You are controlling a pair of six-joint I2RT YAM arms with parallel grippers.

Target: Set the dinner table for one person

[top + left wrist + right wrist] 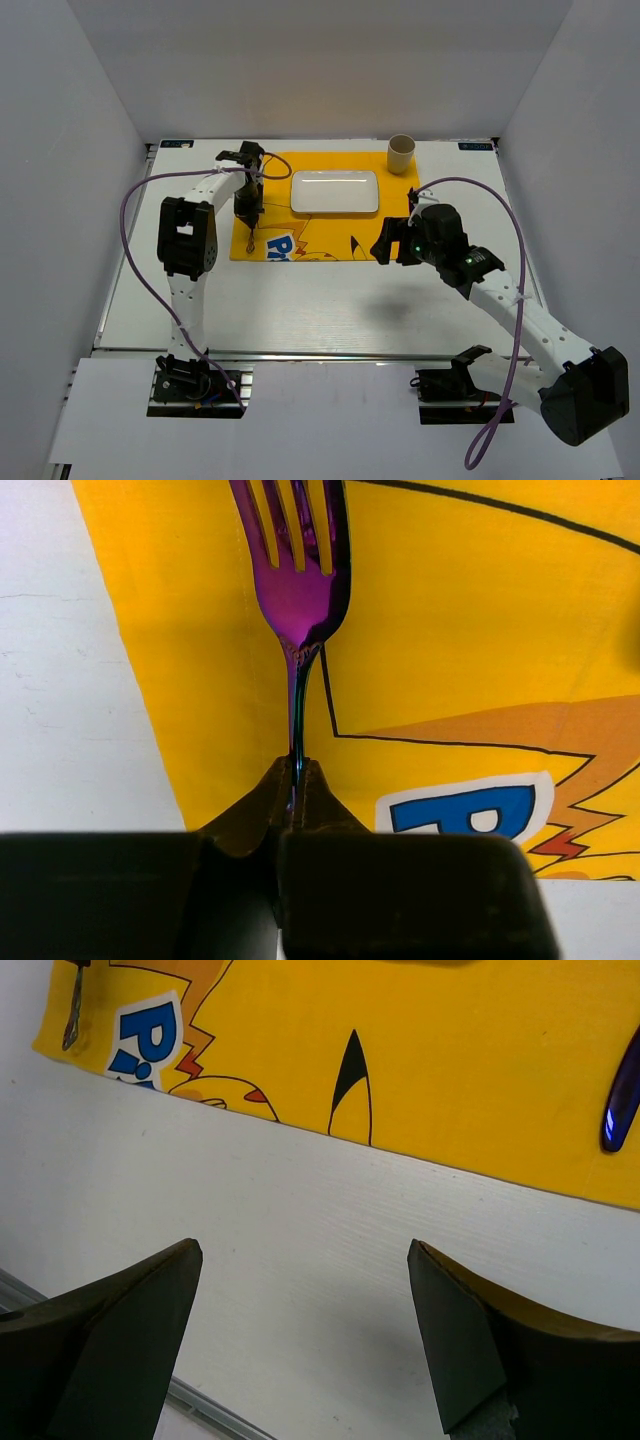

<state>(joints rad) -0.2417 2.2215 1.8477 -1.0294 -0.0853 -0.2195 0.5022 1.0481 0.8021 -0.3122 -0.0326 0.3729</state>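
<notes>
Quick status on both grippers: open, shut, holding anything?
Left gripper: closed on the handle of the purple fork.
Right gripper: open, holding nothing.

Three plain white panels close the scene: a back wall (320, 60), a left wall (50, 200) and a right wall (590, 130). Soft, even light falls from above, brightest on the table top. The white dinner table (300, 310) shows a faint wood grain.
</notes>
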